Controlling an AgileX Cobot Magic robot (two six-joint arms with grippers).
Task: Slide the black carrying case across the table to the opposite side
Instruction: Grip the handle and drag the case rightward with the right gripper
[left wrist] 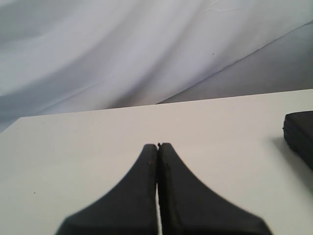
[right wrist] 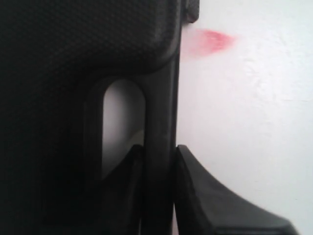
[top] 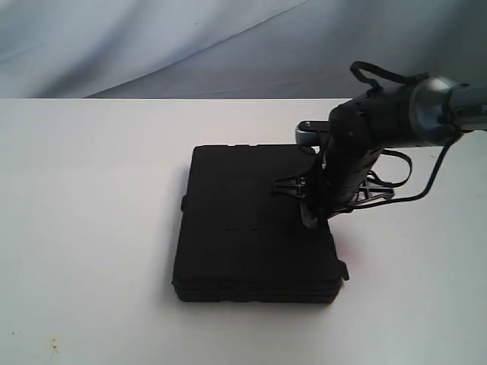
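Note:
The black carrying case (top: 251, 224) lies flat on the white table (top: 91, 190), a little right of centre in the exterior view. My right gripper (top: 318, 214) reaches down onto the case's right edge. In the right wrist view the right gripper (right wrist: 159, 149) is shut on the case's handle bar (right wrist: 159, 107), one finger in the handle opening, the other outside. The textured lid (right wrist: 58, 44) fills that view's dark side. My left gripper (left wrist: 158, 146) is shut and empty over bare table (left wrist: 98, 142), with one corner of the case (left wrist: 299, 134) showing at the edge of the left wrist view.
A red smear (right wrist: 212, 41) marks the tabletop just beside the case's handle side. A few dark specks (top: 53, 346) sit near the front left edge. Draped grey-white cloth (top: 152, 38) hangs behind the table's far edge.

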